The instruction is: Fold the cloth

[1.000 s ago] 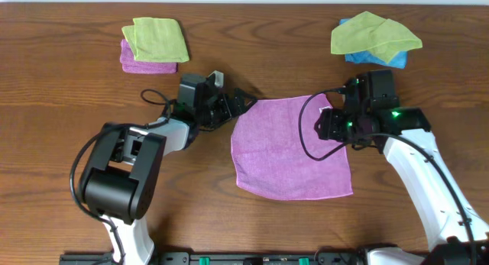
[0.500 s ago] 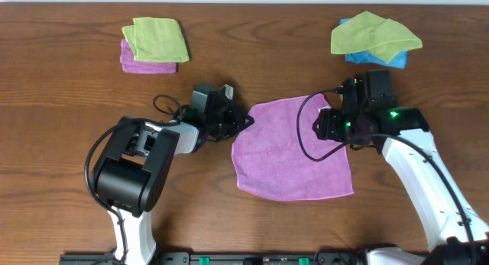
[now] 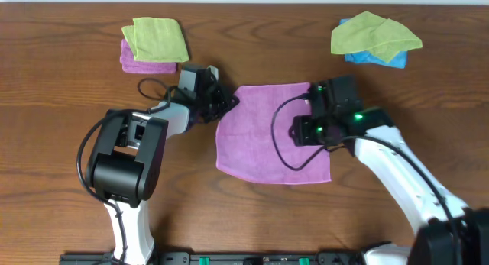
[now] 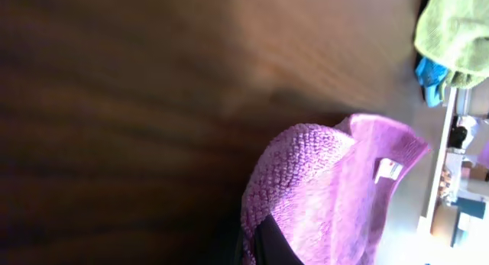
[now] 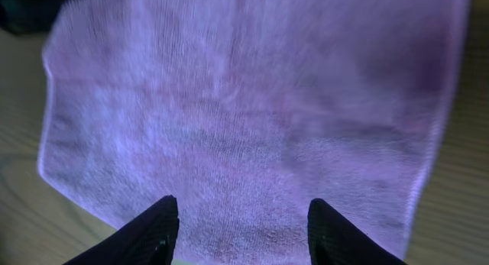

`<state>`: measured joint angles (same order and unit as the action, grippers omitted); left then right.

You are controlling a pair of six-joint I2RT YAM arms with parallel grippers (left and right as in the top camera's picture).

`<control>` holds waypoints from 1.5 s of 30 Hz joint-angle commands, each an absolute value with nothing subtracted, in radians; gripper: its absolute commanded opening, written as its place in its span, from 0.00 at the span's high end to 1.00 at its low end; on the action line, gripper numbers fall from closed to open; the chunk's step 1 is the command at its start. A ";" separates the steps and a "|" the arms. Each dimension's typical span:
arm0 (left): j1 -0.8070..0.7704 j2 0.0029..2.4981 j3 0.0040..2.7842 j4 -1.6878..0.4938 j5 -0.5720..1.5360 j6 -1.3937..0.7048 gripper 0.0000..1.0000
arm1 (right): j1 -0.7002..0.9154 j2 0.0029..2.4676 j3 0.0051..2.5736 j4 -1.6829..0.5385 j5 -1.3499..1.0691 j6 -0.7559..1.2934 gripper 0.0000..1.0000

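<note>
Cloth (image 3: pixel 267 135) lies flat, no fold made; left fingers (image 4: pixel 263 246) pinch a corner, right fingers (image 5: pixel 149 231) spread over it.

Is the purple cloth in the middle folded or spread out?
Spread out. The cloth lies as one flat layer, only its corner bunched at the left tool.

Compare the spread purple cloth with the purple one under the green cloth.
The spread cloth lies opened out mid-table; the far-left purple cloth is folded small. The spread cloth shows a white label; the far-left purple cloth, under a lime-green cloth, shows none. The left gripper holds the spread cloth's corner; nothing grips the far-left purple cloth. Both are magenta-purple.
</note>
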<state>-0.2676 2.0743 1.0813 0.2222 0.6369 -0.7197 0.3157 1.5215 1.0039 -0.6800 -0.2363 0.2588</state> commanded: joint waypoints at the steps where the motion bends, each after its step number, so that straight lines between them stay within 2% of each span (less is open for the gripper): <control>1: -0.267 2.090 1.137 0.208 0.572 -0.664 0.94 | 0.336 1.578 0.992 -0.664 -0.240 0.257 0.47; 6: -0.251 2.090 1.182 0.206 0.550 -0.656 0.94 | 0.335 1.651 0.991 -0.661 -0.236 0.258 0.50; 15: -0.208 2.090 1.277 0.202 0.554 -0.656 0.94 | 0.336 1.754 0.985 -0.624 -0.236 0.270 0.66; 25: -0.205 2.090 1.347 0.202 0.542 -0.653 0.92 | 0.336 1.761 0.973 -0.591 -0.228 0.274 0.66; 32: -0.200 2.090 1.392 0.189 0.432 -0.622 0.90 | 0.336 1.761 0.939 -0.595 -0.229 0.277 0.71; 33: -0.200 2.090 1.400 0.181 0.414 -0.611 0.88 | 0.336 1.761 0.937 -0.595 -0.229 0.277 0.72; 36: -0.200 2.090 1.420 0.159 0.365 -0.567 0.66 | 0.336 1.761 0.934 -0.595 -0.229 0.277 0.75; 37: -0.200 2.090 1.426 0.150 0.347 -0.559 0.66 | 0.336 1.761 0.934 -0.595 -0.229 0.277 0.77; 39: -0.200 2.090 1.433 0.134 0.308 -0.556 0.59 | 0.336 1.761 0.934 -0.595 -0.229 0.277 0.78; 40: -0.200 2.090 1.436 0.130 0.290 -0.546 0.49 | 0.336 1.761 0.934 -0.595 -0.229 0.277 0.79; 45: -0.191 2.089 1.436 0.127 0.237 -0.530 0.46 | 0.335 1.761 0.934 -0.597 -0.228 0.276 0.82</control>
